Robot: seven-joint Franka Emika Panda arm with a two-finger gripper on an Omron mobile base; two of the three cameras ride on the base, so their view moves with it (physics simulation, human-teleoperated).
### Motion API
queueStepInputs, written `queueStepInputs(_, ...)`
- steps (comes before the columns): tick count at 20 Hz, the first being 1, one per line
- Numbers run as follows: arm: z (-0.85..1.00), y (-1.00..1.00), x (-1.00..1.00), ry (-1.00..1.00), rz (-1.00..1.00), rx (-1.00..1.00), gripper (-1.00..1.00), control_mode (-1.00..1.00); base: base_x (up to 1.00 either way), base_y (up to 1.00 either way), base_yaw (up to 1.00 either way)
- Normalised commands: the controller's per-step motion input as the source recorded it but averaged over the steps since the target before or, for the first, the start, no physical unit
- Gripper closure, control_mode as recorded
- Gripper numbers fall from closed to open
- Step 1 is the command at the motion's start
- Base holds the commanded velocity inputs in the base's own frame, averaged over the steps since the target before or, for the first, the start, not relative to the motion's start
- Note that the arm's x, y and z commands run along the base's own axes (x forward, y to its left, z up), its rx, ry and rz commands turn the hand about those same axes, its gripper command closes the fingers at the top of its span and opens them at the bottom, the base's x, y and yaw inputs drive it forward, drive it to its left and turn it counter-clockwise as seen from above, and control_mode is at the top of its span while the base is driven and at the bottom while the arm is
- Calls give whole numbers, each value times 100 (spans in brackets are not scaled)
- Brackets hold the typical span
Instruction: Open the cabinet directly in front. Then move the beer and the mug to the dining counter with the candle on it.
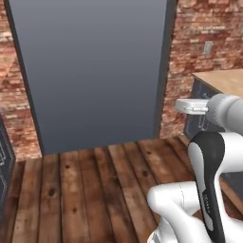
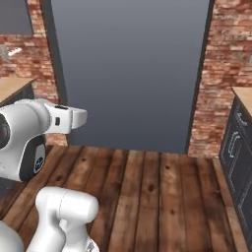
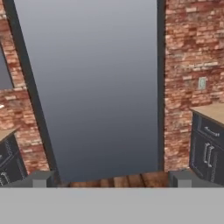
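Brown plank floor [image 1: 95, 190] runs up to the tall grey panel [image 1: 95, 71] at 12 o'clock, boards bare.

Both base views look forward and down past the arm at a tall grey panel [image 1: 95, 71] and plank floor [image 2: 147, 197]. The hand view, seemingly level, faces that panel beyond the claw [image 3: 109, 180].

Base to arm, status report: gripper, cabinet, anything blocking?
Gripper open, empty. Tall grey panel dead ahead between brick walls; cabinet handles seen at the sides. Wood floor runs up to it.
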Motion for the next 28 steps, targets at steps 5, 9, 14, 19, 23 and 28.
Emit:
queueStepInputs(5,0,0,0,0,0,0,-100,100,100,-2,4)
queueStepInputs(9,0,0,0,0,0,0,-100,100,100,-15,24)
queueStepInputs(14,0,0,0,0,0,0,-100,100,74,-5,73)
queueStepInputs(19,0,0,0,0,0,0,-100,100,40,-3,81)
queueStepInputs(23,0,0,0,0,0,0,-100,100,44,-49,61)
queueStepInputs(28,0,0,0,0,0,0,-100,100,49,-88,44)
